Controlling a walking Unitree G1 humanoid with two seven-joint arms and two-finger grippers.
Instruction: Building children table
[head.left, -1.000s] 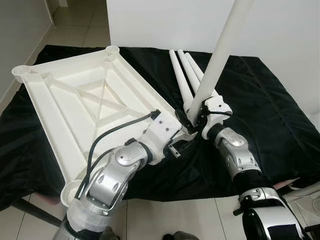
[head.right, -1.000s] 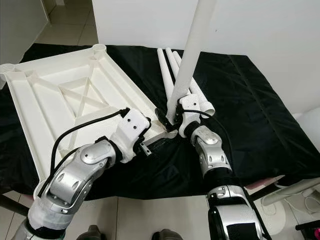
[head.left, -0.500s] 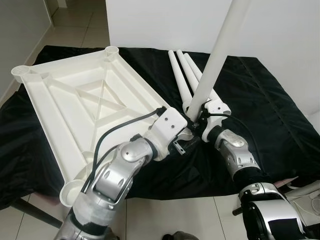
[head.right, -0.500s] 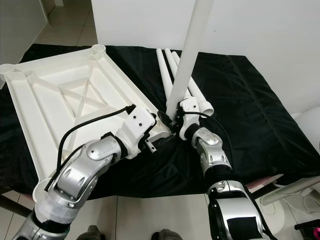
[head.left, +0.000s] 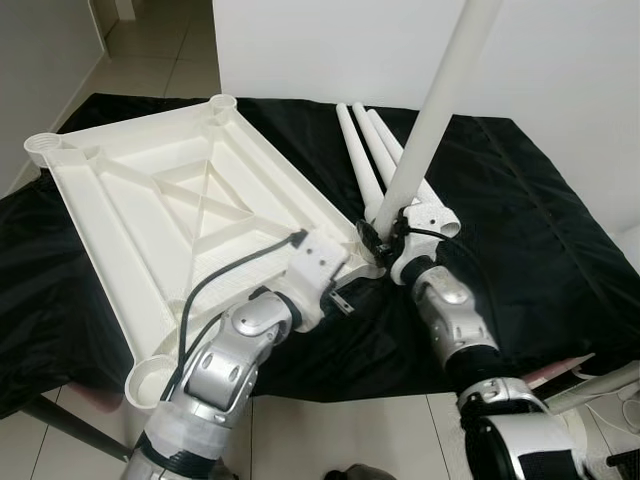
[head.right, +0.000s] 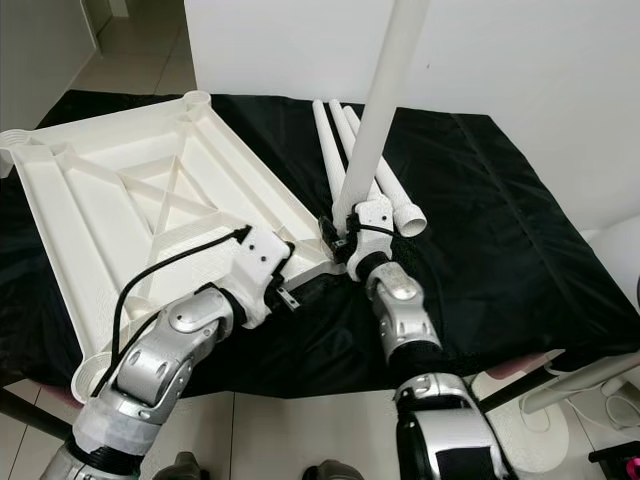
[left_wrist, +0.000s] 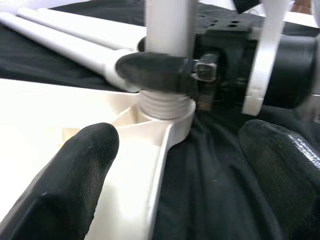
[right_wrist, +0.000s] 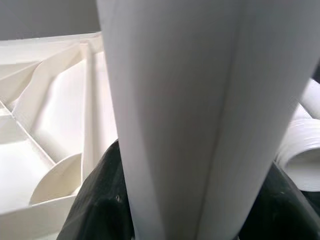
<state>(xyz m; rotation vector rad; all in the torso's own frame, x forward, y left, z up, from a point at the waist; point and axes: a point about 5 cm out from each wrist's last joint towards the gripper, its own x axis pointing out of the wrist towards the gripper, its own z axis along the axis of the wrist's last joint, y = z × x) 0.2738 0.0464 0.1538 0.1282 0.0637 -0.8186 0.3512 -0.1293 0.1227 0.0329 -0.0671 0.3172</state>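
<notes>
My right gripper (head.left: 383, 238) is clamped around the base of a white table leg (head.left: 432, 115) that stands nearly upright, its top cut off by the upper edge of the head views. The leg's ribbed lower end sits in the corner socket (left_wrist: 167, 115) of the upturned white tabletop (head.left: 150, 210), which lies on a black cloth (head.left: 520, 230). The ribbed end sits only partly in; my left wrist view shows ribs above the socket's rim. In my right wrist view the leg (right_wrist: 185, 115) is so close that it blocks the middle. My left gripper (left_wrist: 175, 185) stands wide apart, holding nothing, with one finger over the tabletop's rim and the other over the cloth. Three spare legs (head.left: 370, 150) lie side by side on the cloth behind the upright leg, their near ends partly hidden.
</notes>
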